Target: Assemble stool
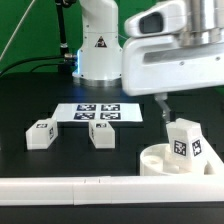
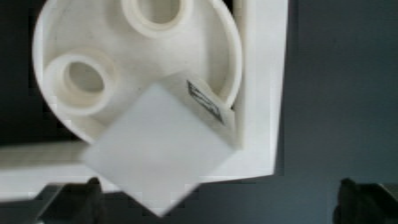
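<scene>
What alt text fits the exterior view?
A white leg block stands on the round seat disc at the exterior view's right, the gripper close beside it. Two more leg blocks lie by the marker board.

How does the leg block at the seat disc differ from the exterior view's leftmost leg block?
The leg block on the seat disc stands tall; the leftmost leg block lies low. The former rests on the disc, the leftmost one on the black table. Both are white with black-and-white tags.
</scene>
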Motion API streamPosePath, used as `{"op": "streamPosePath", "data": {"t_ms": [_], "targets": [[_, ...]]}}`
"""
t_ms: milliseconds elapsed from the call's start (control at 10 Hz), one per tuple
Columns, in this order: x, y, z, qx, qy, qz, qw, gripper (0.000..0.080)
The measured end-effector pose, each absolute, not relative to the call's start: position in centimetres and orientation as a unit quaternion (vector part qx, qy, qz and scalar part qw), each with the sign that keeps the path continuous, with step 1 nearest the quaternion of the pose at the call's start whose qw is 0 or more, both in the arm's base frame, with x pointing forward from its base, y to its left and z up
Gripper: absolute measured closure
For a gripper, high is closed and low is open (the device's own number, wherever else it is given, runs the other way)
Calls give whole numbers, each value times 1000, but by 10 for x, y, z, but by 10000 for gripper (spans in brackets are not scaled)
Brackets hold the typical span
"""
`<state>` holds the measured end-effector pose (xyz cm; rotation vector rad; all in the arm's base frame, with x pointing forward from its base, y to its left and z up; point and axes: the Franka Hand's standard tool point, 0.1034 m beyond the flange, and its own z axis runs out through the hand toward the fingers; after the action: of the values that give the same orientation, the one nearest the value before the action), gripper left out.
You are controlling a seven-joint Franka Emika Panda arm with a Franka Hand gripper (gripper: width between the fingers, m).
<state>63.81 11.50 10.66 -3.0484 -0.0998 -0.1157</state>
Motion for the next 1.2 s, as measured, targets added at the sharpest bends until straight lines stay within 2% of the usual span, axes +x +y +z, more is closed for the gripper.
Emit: {"op": "streamPosePath", "data": {"t_ms": [100,500,600,900,1100,1200], "targets": [[637,118,106,-995,-84,-39,35,151],[639,112,102,-975,-213,-49,23,151],[638,109,91,-964,-260,-59,14,151],[633,107,66,-967,-250,-45,15,151],[634,114,64,-974,-221,-43,17,151],[634,113,63,-975,-219,-42,17,258]]}}
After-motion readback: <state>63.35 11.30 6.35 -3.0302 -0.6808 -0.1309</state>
